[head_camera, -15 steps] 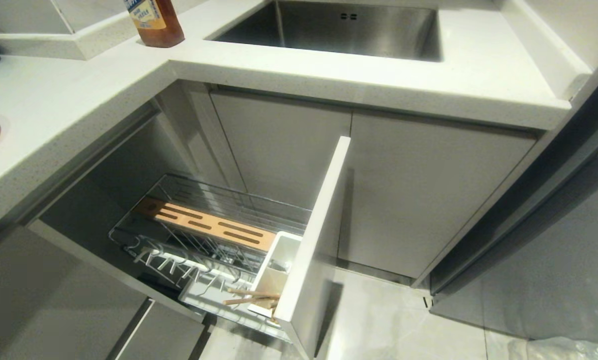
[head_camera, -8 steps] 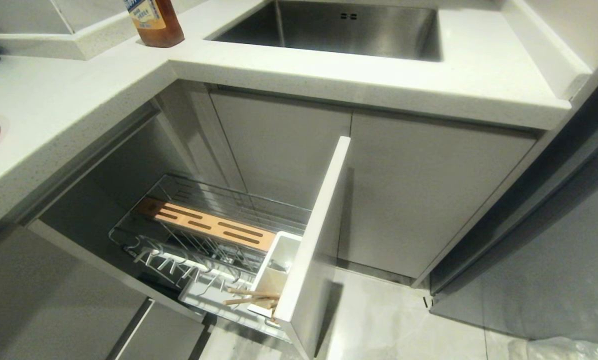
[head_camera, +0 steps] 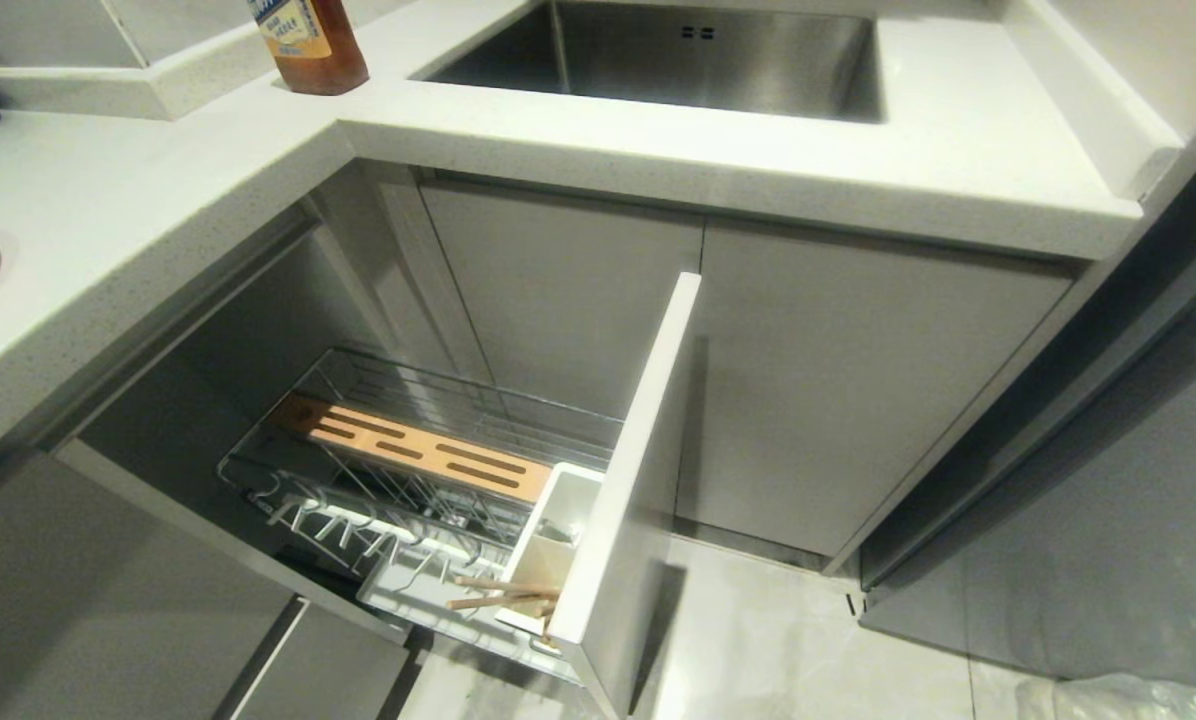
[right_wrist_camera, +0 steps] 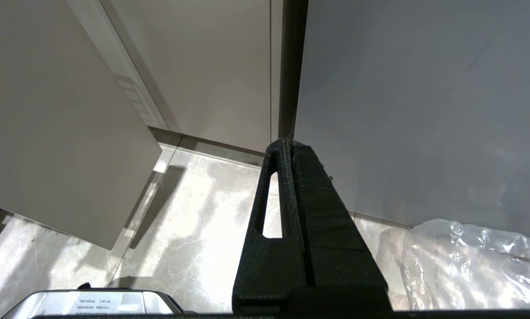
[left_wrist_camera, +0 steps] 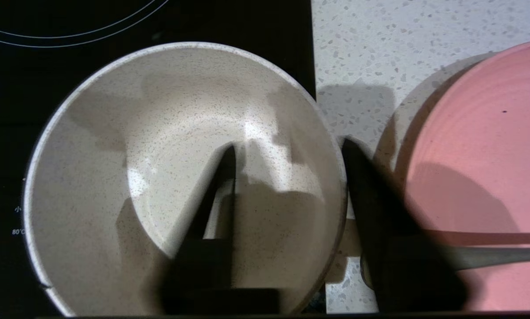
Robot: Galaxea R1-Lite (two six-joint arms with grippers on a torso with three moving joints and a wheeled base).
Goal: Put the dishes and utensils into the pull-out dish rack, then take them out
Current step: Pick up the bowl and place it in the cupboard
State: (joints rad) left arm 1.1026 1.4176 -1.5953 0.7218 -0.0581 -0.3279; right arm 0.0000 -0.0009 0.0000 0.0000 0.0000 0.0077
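The left gripper (left_wrist_camera: 287, 150) is closing on the wall of the cream-white bowl (left_wrist_camera: 114, 177) — 1 finger inside, 1 outside. The bowl lies partly on the black cooktop (left_wrist_camera: 70, 17), just beside the pink plate (left_wrist_camera: 477, 146). Risk: a 1-sided rim grip may let the bowl tilt or slip on lifting, striking the plate. The right gripper (right_wrist_camera: 289, 146) hangs pressed together — idle.

Head cam: high, angled down at the open chrome wire pull-out rack (head_camera: 428, 480). Left wrist cam: close, straight down onto speckled cream bowl (left_wrist_camera: 158, 177). Right wrist cam: low, facing cabinets, floor. Both wrist views share no visible overlap.
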